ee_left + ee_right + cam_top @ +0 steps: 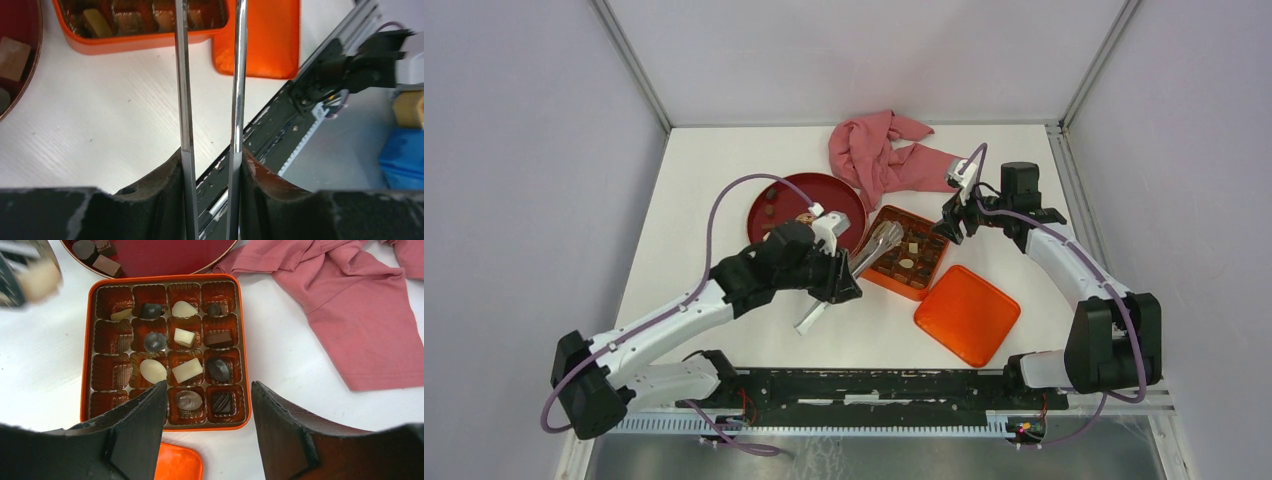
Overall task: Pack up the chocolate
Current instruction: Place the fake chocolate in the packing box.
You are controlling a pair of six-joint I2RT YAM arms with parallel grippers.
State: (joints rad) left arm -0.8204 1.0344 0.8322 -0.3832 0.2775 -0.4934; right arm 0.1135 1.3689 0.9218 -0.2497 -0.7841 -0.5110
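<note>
We've got the left gripper (212, 162) clamped on the tongs (184, 90), the right gripper (207, 390) spread near the tin (85, 340), chocolate (187, 370) mostly in its cells, a few on the plate (165, 255); we reckon they're light, slick, easily marred, so pinch gently across the flanks.

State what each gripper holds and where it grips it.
The left gripper clamps the metal tongs around mid-length; the right gripper holds nothing, jaws open.

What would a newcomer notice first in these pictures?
The orange tin sits at mid-table, many of its cups holding dark and cream chocolate, with an orange lid beside it on the near right. The left end effector grips metal tongs pointed toward the tin; a pink cloth lies crumpled at the far edge.
</note>
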